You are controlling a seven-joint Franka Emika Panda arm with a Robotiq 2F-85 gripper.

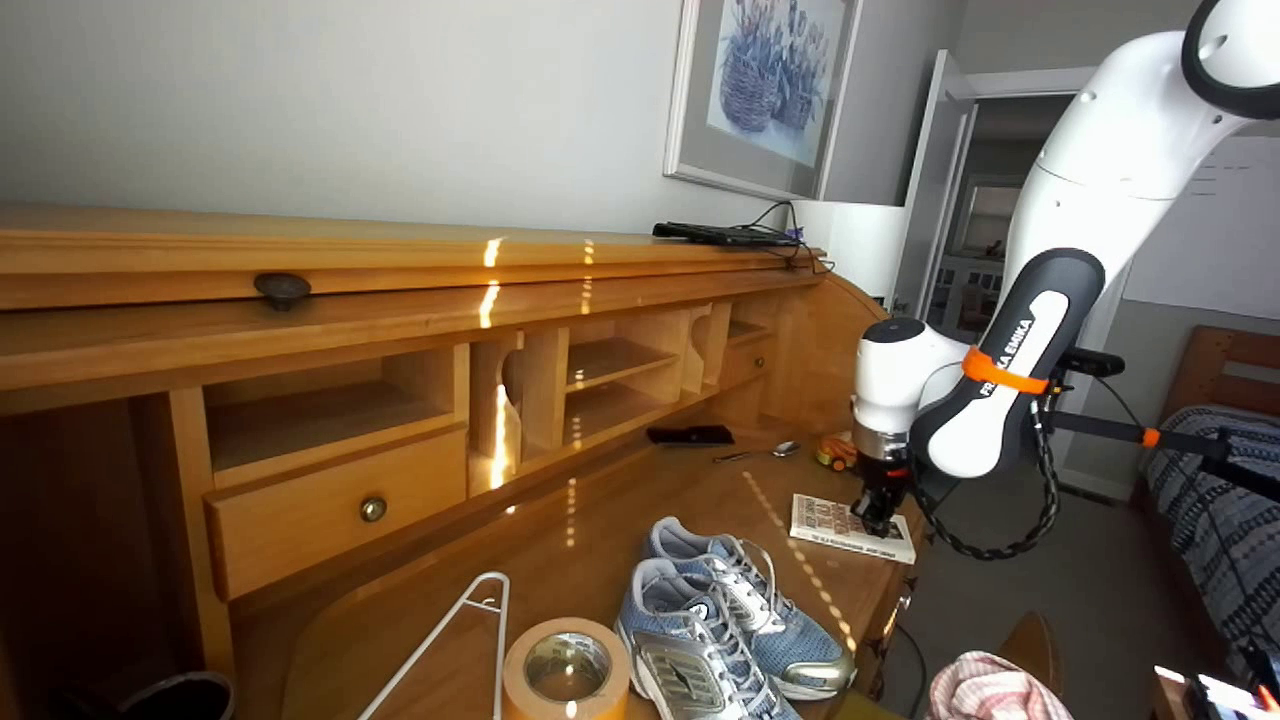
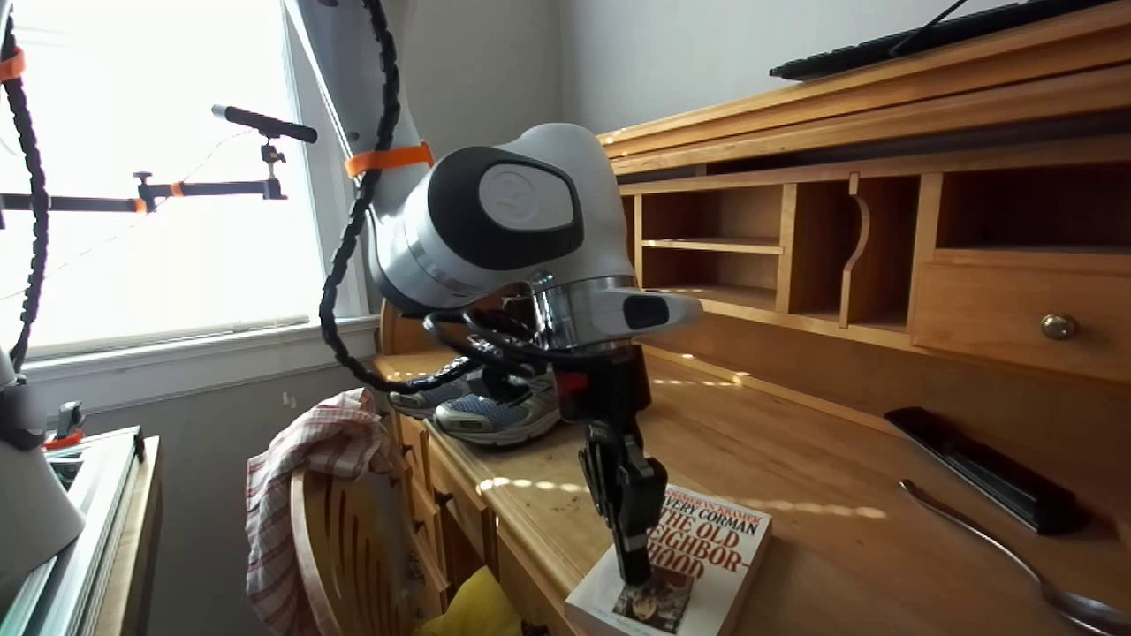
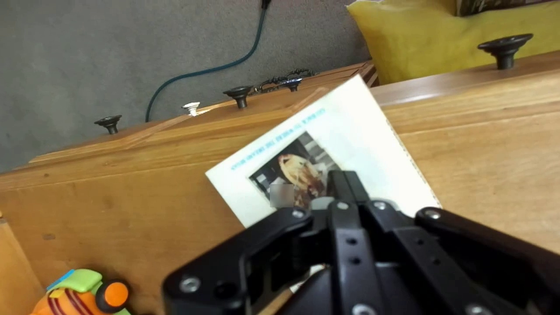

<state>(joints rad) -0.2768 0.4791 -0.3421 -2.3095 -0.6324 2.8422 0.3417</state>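
One black gripper (image 3: 345, 177) points down, clenched, its fingertips meeting over the cover of a white paperback (image 2: 707, 552); whether they touch the cover or stop just short of it, I cannot tell. In the wrist view a corner of the paperback lies near twelve o'clock from the tips, at the front edge of a wooden desk (image 2: 822, 565). The paperback lies flat, its red title letters partly hidden by the gripper. With the paperback as the dial's centre in an exterior view, a spoon (image 2: 1082, 608) rests at three o'clock and a black oblong object (image 2: 981, 473) near it between two and three. On that dial a wooden chair (image 2: 340, 548) draped with a checked cloth (image 2: 309, 477) stands just past nine, a yellow cushion (image 2: 477, 609) shows between eight and nine, and a bright window (image 2: 177, 274) fills ten. In an exterior view, again reckoned from the paperback, an orange toy vehicle (image 1: 836, 455) stands at twelve, and blue-and-silver sneakers (image 1: 735, 615) sit near eight, toes pointing between four and five. Farther along eight comes a roll of tan tape (image 1: 520, 680), with a white hanger (image 1: 502, 630) just beside it. The desk's pigeonholes and drawers (image 1: 545, 400) run from nine to eleven, a framed flower picture (image 1: 765, 80) hangs just before twelve, and a bed (image 1: 1215, 530) with a patterned cover stands at three.
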